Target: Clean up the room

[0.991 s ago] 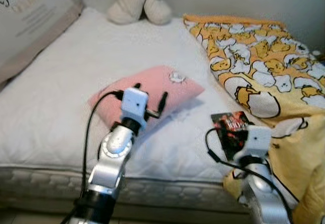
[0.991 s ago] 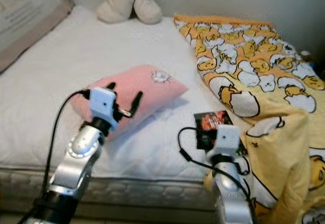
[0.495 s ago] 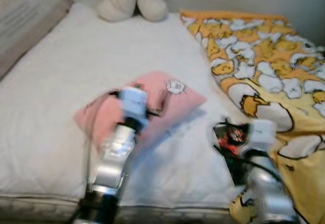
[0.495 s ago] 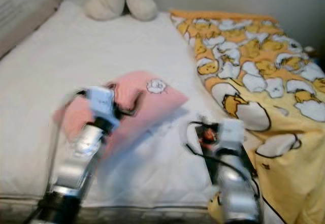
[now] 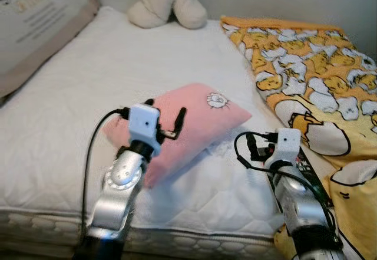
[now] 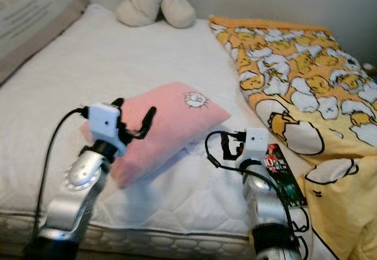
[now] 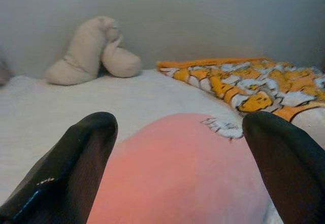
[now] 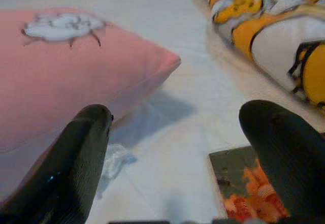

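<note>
Reaching for the pink pillow (image 5: 182, 127) is where this could go wrong, I judge: it is soft and plump, so if my left gripper (image 5: 164, 114) closes on the bulging top and not on an edge, the fabric may squash and slide out of my fingers, or I may pinch the white sheet of the bed (image 5: 88, 89) along with it. My left fingers (image 7: 71, 158) are spread wide with the pillow's near end rising between them, holding nothing, and I cannot tell whether they touch the cloth yet. My right gripper (image 6: 227, 145) hangs just above the mattress beside the pillow's right corner, its fingers (image 8: 76, 158) also wide apart and empty; a careless sweep from it could knock the dark printed packet (image 6: 283, 174) lying just beside it toward the edge of the bed, or snag the yellow duck-print blanket (image 5: 312, 77) at the right. The pillow lies slantwise near the middle of the bed, well apart from the beige plush toy (image 5: 168, 3) at the head and the large grey pillow (image 5: 35, 24) at the far left.
</note>
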Tool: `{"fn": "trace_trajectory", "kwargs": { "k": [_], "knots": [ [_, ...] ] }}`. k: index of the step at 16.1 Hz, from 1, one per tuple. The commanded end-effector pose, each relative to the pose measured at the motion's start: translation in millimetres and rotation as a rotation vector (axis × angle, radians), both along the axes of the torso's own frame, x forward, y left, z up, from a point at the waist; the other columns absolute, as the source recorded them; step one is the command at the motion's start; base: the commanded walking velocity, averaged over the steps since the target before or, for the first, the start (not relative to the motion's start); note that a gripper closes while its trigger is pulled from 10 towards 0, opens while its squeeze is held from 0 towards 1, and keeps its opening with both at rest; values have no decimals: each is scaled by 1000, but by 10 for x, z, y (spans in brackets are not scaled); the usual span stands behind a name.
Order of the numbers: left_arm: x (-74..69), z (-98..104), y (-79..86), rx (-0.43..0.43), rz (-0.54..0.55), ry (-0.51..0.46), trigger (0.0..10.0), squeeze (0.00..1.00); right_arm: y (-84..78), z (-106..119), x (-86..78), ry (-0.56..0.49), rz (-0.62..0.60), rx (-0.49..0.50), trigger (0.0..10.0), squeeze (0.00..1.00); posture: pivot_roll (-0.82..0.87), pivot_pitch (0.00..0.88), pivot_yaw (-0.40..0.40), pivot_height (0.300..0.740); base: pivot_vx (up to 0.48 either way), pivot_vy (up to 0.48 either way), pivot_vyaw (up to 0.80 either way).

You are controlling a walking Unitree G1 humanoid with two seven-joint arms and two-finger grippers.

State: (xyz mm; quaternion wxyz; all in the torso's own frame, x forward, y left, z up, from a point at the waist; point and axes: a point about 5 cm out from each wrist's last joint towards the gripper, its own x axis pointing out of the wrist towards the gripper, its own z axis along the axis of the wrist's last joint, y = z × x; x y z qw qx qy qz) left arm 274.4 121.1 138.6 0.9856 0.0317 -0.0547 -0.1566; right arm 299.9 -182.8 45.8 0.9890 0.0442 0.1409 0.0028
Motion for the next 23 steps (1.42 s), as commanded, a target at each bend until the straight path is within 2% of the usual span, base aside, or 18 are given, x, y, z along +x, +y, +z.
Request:
{"fn": "trace_trajectory", "kwargs": {
  "k": [1, 4, 8, 11, 14, 19, 23],
  "knots": [
    [-27, 67, 31, 11, 2, -10, 10000, 0, -50, -42, 28, 30, -10, 6, 10000, 0, 158, 0, -31, 740, 0, 0, 0],
    [-171, 128, 142, 45, 38, -11, 10000, 0, -31, -59, 162, 62, 21, -26, 10000, 0, 226, 39, -40, 740, 0, 0, 0],
    [-319, 137, 156, 39, 72, 24, 10000, 0, 56, -9, 332, 92, 90, -98, 10000, 0, 237, 92, -70, 740, 0, 0, 0],
    [-397, 151, 176, 34, 97, 43, 10000, 0, 124, -22, 367, 129, 129, -117, 10000, 0, 250, 138, -86, 740, 0, 0, 0],
    [-474, 181, 227, 46, 118, 57, 10000, 0, 152, -65, 364, 172, 106, -79, 10000, 0, 268, 183, -82, 740, 0, 0, 0],
    [-589, 221, 303, 68, 146, 84, 10000, 0, 230, -121, 343, 202, 100, -70, 10000, 0, 294, 232, -61, 740, 0, 0, 0],
    [-628, 245, 297, 71, 149, 93, 10000, 0, 323, -51, 403, 175, 154, -141, 10000, 0, 304, 248, -66, 740, 0, 0, 0]
  ]
}}
